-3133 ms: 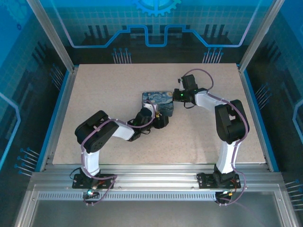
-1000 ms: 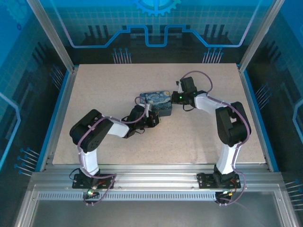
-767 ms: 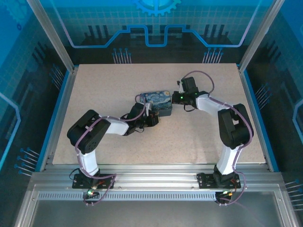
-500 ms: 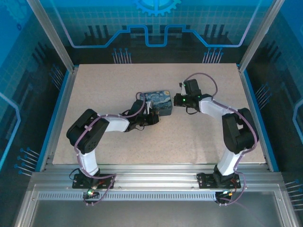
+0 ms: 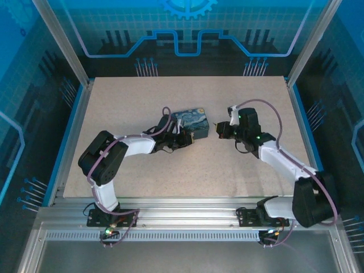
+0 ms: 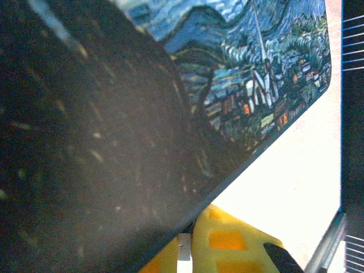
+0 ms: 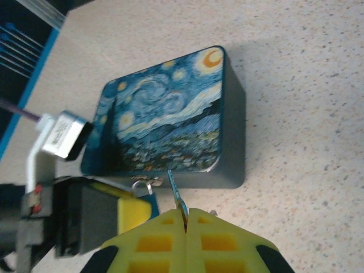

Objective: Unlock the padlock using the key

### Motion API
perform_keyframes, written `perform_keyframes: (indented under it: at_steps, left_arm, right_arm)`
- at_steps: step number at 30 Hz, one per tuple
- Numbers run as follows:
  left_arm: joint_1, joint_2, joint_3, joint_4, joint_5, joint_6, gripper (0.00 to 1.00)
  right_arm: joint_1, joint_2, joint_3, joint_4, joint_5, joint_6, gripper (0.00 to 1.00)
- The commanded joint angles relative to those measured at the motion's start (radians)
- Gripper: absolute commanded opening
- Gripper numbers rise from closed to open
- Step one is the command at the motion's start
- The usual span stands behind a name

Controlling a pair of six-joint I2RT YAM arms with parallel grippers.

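Note:
The padlock [image 7: 149, 193] hangs from the front hasp of a tin box [image 7: 165, 119] with a starry-night lid. Its silver shackle [image 7: 141, 185] and blue body show beside a yellow pad [image 7: 122, 207] of my left gripper [image 5: 186, 138], which is shut on the padlock at the box's near side. In the left wrist view the left gripper [image 6: 185, 244] presses under the box's dark wall [image 6: 114, 170]. My right gripper [image 7: 186, 219] is shut on the key [image 7: 177, 196], whose blade points at the box front just right of the shackle, apart from the padlock. In the top view the right gripper [image 5: 218, 129] hovers right of the box [image 5: 190, 119].
The beige table [image 5: 244, 170] has open room right of and in front of the box. Metal frame posts [image 5: 74, 57] and blue panels wall the table's sides and back. The left arm's purple cable [image 5: 165, 116] loops beside the box.
The right arm has stretched out and carried the key from the box's right end round toward its near side. The left gripper has slid farther up against the box and closed.

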Motion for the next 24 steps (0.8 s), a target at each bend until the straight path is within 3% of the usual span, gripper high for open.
perform_keyframes:
  at_steps: [1,10,24]
  left_arm:
    - [0.014,-0.007,0.041,0.004,0.069,-0.073,0.0]
    - [0.021,0.015,0.062,0.027,0.105,-0.155,0.0]
    - [0.026,0.032,0.078,0.018,0.135,-0.188,0.0]
  right_arm:
    - [-0.01,-0.092,-0.065,0.053,-0.078,0.048,0.0]
    - [-0.001,-0.26,-0.203,0.138,-0.135,0.181,0.0]
    - [0.137,-0.178,-0.335,0.407,-0.042,0.385,0.0]
